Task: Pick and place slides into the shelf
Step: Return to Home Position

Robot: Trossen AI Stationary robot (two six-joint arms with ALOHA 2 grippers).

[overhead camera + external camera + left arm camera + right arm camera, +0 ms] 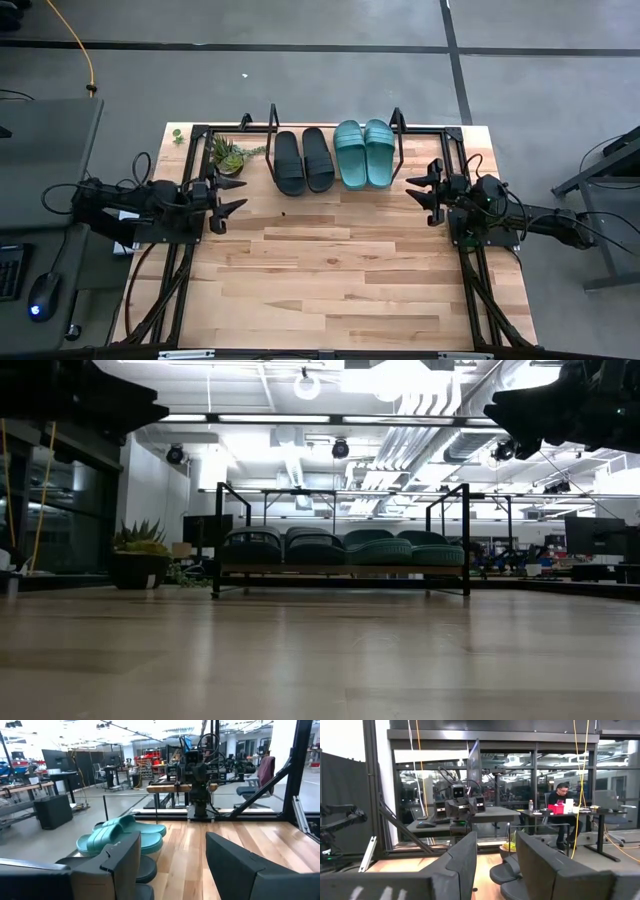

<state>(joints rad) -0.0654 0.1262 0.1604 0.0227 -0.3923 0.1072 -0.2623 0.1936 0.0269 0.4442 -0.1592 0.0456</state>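
Note:
Two black slides (303,159) and two teal-green slides (363,152) lie side by side, soles down, on the shelf's wooden board (330,187) at the table's far edge, between its black wire end frames (271,120). The low view shows all of them in a row on the shelf (340,550). My left gripper (230,196) hovers open at the table's left side, clear of the shelf. My right gripper (421,193) hovers open at the right side. The left wrist view shows the teal slides (120,837) beyond my open fingers (172,862); the right wrist view shows the black slides (507,870).
A small potted succulent (228,155) stands on the table just left of the shelf. Black frame rails (170,290) run along the table's left and right sides. The wide wooden tabletop (330,280) stretches toward the near edge. A seated person (563,805) shows far behind.

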